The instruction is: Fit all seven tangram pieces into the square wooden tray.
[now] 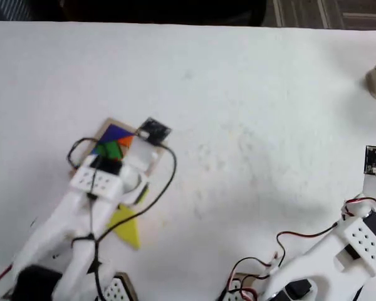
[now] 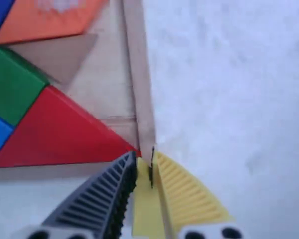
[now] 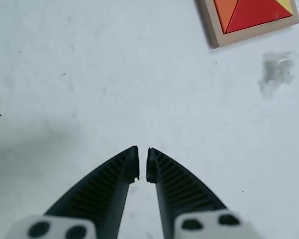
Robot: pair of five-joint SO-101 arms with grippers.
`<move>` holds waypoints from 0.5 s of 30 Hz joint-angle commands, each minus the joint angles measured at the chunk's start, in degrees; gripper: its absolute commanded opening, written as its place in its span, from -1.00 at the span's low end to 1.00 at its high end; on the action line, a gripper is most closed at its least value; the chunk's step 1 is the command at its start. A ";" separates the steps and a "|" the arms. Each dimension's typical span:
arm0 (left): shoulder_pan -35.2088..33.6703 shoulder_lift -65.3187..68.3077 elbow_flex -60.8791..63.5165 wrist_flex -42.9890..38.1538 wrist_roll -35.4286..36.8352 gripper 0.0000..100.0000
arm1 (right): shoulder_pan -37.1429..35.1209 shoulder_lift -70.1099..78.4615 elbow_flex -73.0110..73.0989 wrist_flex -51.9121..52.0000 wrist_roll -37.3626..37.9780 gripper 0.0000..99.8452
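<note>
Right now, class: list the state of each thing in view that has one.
Square wooden tray: partly filled, bare gap left.
Yellow triangle piece: outside the tray, held in the left gripper.
Left gripper: closed on the yellow triangle, at the tray's corner.
Right gripper: shut, empty, over the table.

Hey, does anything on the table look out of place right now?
Yes. A yellow triangle is outside the tray, held in the left gripper. It looks odd because the tray has bare wood showing beside the red triangle, so the puzzle isn't complete.
</note>
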 commanded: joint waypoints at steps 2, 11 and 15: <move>-4.70 -7.96 4.04 -3.34 -1.32 -0.86 | -0.04 -1.01 -1.05 -1.01 0.79 -0.93; -5.49 -6.81 0.53 -5.01 -0.79 -0.86 | 0.04 -1.01 -1.05 -1.01 0.79 -0.93; -5.41 -1.45 -5.19 -5.01 -0.79 -0.86 | 0.22 -1.01 -1.05 -1.01 0.79 -0.93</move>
